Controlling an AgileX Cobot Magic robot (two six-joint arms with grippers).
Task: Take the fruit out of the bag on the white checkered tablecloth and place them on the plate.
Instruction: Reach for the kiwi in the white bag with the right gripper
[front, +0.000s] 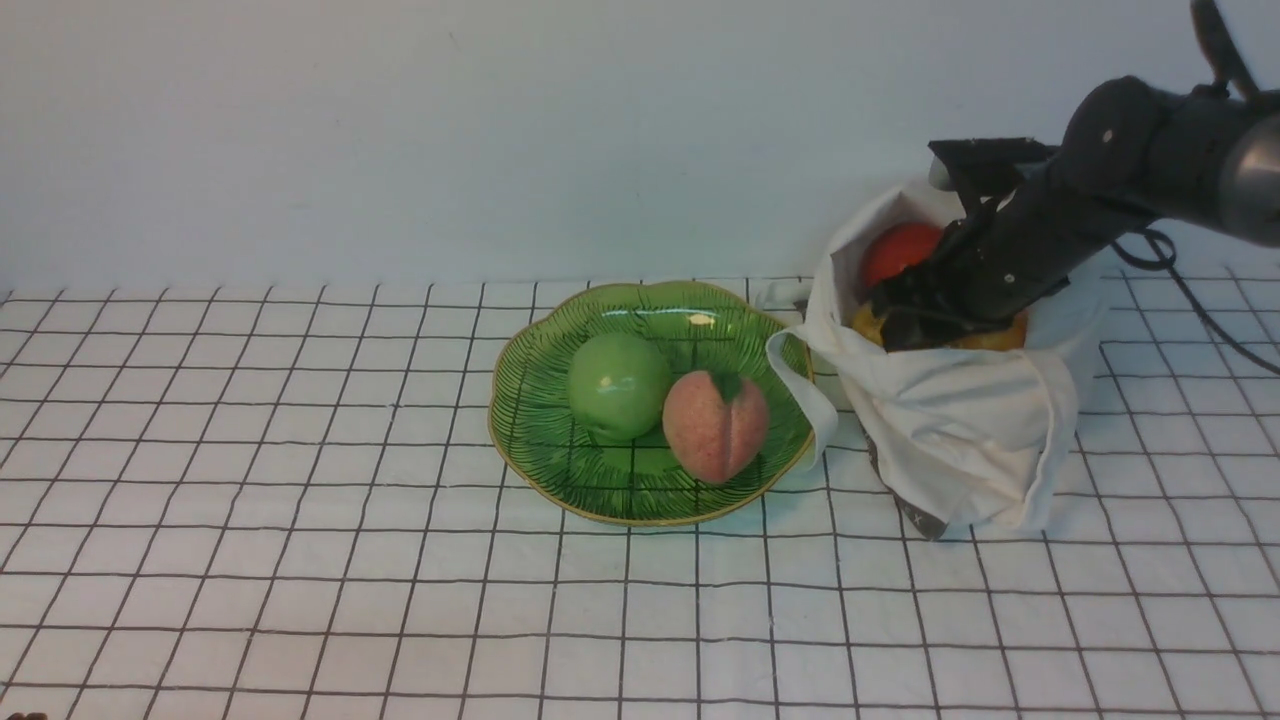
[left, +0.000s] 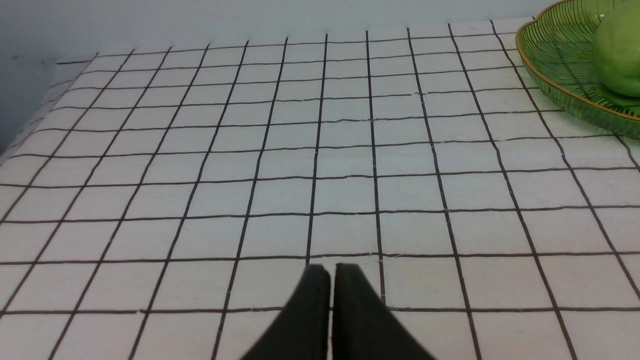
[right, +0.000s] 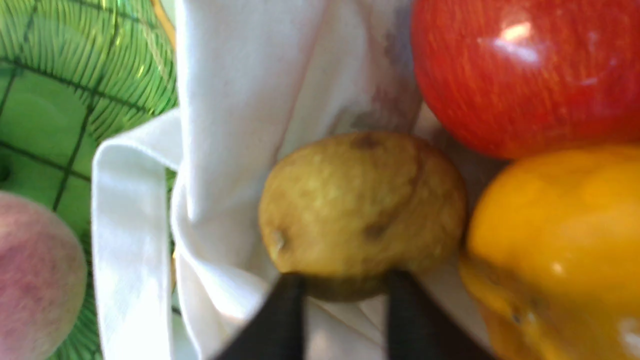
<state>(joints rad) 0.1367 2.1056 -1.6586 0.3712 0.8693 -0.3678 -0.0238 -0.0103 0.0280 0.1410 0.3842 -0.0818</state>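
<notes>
White checkered tablecloth (front: 300, 560) covers the whole table, with a plain pale wall behind it at 12 o'clock. Near the middle sits the plate (front: 530, 440), holding a green apple (front: 618, 386) and, touching it at 4 o'clock, a peach (front: 715, 425).

At 3 o'clock from the plate, the bag (front: 960, 430) stands slumped with its mouth open upward. One handle (front: 800, 390) loops out at 9 o'clock and lies over the plate's rim.

Three fruits are still in the bag. The red fruit (front: 900, 250) sits highest, at the mouth's 11 o'clock side. The right wrist view shows the kiwi (right: 362, 210) against the bag wall nearest the plate. Its long axis lies crosswise to the fingers, and its stem end points toward the plate. The orange (right: 560, 240) touches the kiwi on the side away from the plate and lies just beside the red fruit.

The right arm comes in from 2 o'clock and dips into the bag. The right gripper (right: 342, 295) has its fingers parted, with the tips at the kiwi's near edge and a narrow part of it between them. Whether they clamp it cannot be told.

The left gripper (left: 332, 280) has its fingers pressed together with nothing between them. It is over bare cloth, well apart from the plate.
</notes>
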